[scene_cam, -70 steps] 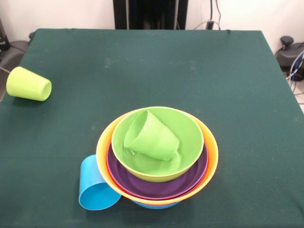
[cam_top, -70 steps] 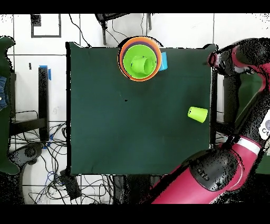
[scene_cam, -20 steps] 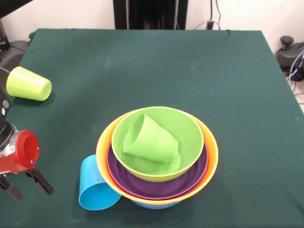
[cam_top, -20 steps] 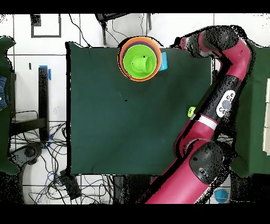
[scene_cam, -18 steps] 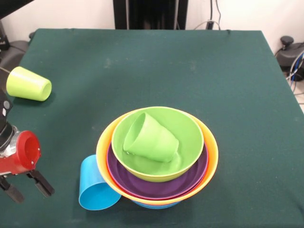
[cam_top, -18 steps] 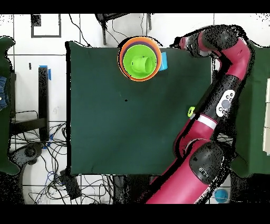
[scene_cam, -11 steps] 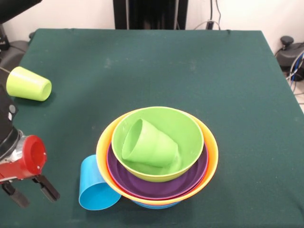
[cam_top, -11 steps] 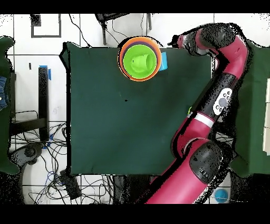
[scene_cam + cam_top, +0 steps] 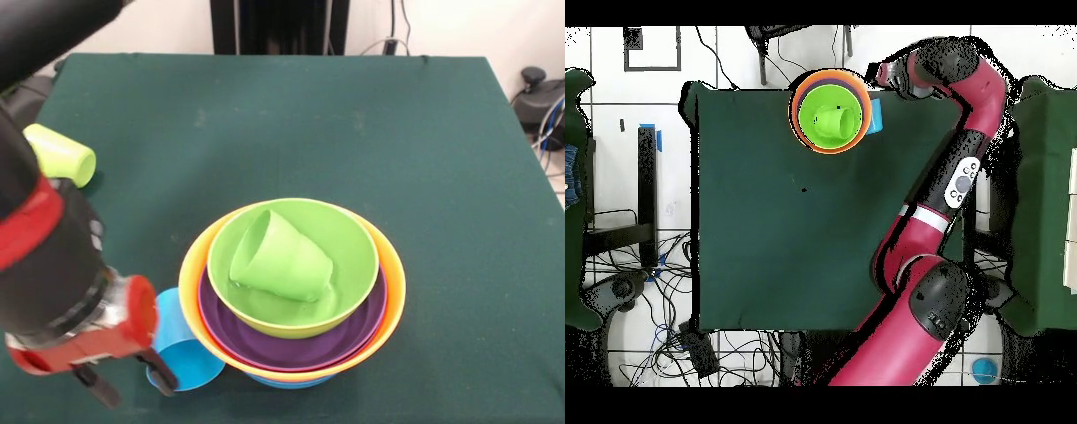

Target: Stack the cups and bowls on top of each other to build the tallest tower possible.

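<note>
The tower (image 9: 292, 287) stands near the table's front edge. A big orange bowl (image 9: 395, 291) is outermost, holding a purple bowl (image 9: 265, 340) and a green bowl (image 9: 349, 256). A ridged green cup (image 9: 278, 254) lies tilted on its side in the green bowl. A blue bowl (image 9: 287, 382) peeks out underneath. A sky blue cup (image 9: 181, 340) lies on its side against the tower's left. My gripper (image 9: 130, 380) hangs open just left of that cup, one finger (image 9: 162, 372) in front of its mouth. A yellow-green cup (image 9: 64, 152) lies far left, partly behind my arm. From above, my gripper (image 9: 883, 76) is beside the tower (image 9: 830, 110).
My arm (image 9: 40, 238) fills the left side of the front view. Overhead, it runs along the table's right side (image 9: 960, 190). The green cloth table (image 9: 353, 132) spreads behind the tower. Cables and gear lie past the table's right edge (image 9: 543, 102).
My arm has swung toward the tower and come lower. The open gripper is now right beside the sky blue cup. The arm now hides part of the yellow-green cup.
</note>
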Controlling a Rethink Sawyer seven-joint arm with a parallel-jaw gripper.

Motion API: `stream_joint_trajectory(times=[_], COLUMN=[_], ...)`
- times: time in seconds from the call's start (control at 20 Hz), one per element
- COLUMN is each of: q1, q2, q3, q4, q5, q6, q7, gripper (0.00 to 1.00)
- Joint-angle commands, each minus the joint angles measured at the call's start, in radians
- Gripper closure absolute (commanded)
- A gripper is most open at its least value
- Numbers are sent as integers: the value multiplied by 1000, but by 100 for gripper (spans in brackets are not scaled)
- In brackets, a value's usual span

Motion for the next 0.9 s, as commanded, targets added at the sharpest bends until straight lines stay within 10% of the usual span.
stream_joint_trajectory(times=[0.05, 0.9], q1=[65, 86], q2=[28, 55], q3=[-25, -36], q4=[-16, -18], q5=[-102, -115], q6=[-119, -206], q7=[-114, -91], gripper=[0, 0])
